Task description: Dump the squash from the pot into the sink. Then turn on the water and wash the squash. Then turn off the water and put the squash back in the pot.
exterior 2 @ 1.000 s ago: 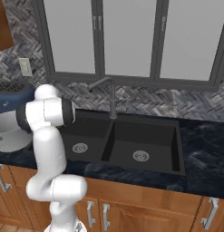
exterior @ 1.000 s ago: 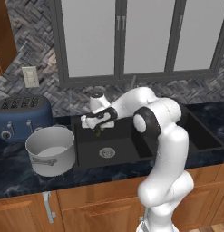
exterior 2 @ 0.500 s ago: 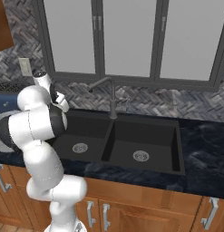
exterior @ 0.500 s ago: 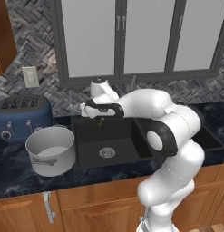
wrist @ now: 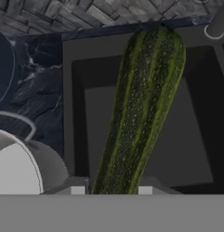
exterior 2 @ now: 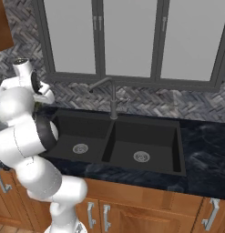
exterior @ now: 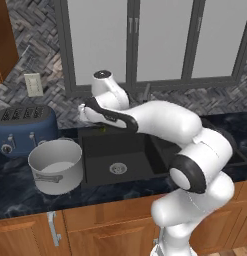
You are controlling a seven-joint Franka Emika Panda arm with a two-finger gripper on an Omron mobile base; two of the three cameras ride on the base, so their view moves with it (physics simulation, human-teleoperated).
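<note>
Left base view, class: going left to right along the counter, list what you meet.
Blue toaster → pot → sink.

Speckled green squash point(wrist: 140, 113), black sink point(wrist: 195, 149)

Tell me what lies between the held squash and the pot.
In the left base view, between the squash and the pot lie the sink's left rim and a strip of dark counter. The hand view shows the same stretch.
</note>
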